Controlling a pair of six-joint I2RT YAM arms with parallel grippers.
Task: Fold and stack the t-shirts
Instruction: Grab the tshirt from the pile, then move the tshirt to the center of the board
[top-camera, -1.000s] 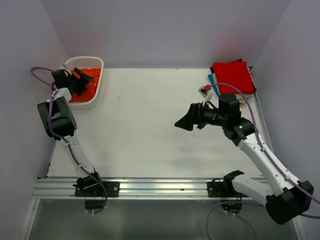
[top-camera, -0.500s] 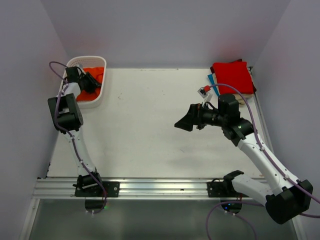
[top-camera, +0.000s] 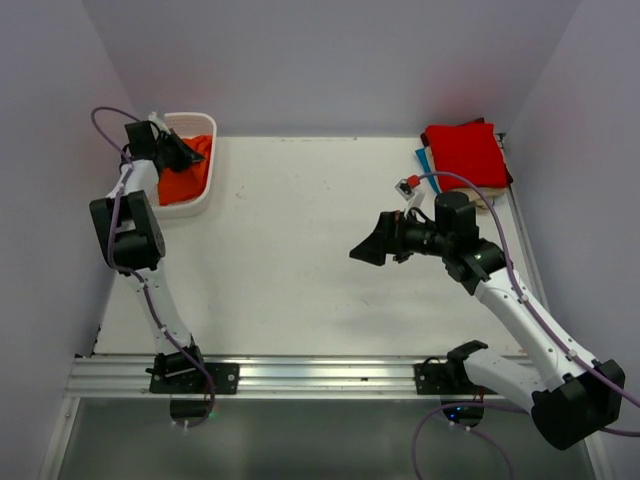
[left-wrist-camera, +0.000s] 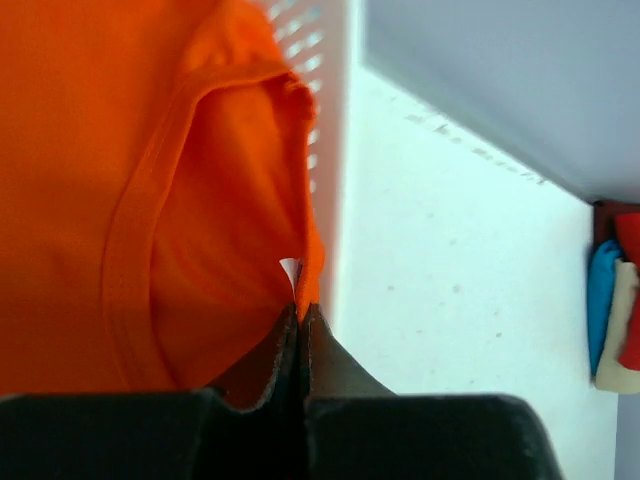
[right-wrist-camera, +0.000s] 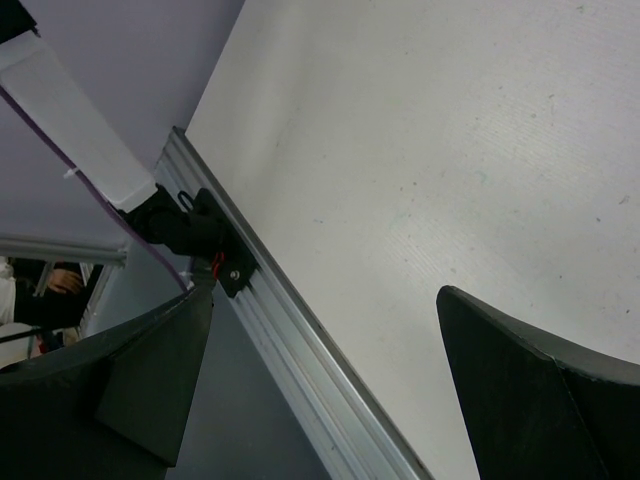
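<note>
The bright orange t-shirt (top-camera: 182, 180) lies bunched in the white mesh basket (top-camera: 207, 195) at the table's back left corner. My left gripper (top-camera: 188, 154) is over the basket, and in the left wrist view its jaws (left-wrist-camera: 300, 308) are pressed together on a fold of the orange t-shirt (left-wrist-camera: 150, 180). Folded t-shirts are stacked at the back right, a red one (top-camera: 462, 150) on top with blue (top-camera: 424, 158) and beige (top-camera: 486, 201) edges showing beneath. My right gripper (top-camera: 371, 247) hovers over the table's middle, open and holding nothing, its fingers (right-wrist-camera: 530, 390) wide apart.
The basket's mesh wall (left-wrist-camera: 330, 60) stands just right of the pinched cloth. A small white and red cable connector sits on my right wrist. An aluminium rail (top-camera: 320, 375) runs along the table's near edge. Walls close in on the left, back and right.
My left gripper went from open to shut on the orange t-shirt and shifted toward the back of the basket, pulling the cloth up. The right arm barely moved.
</note>
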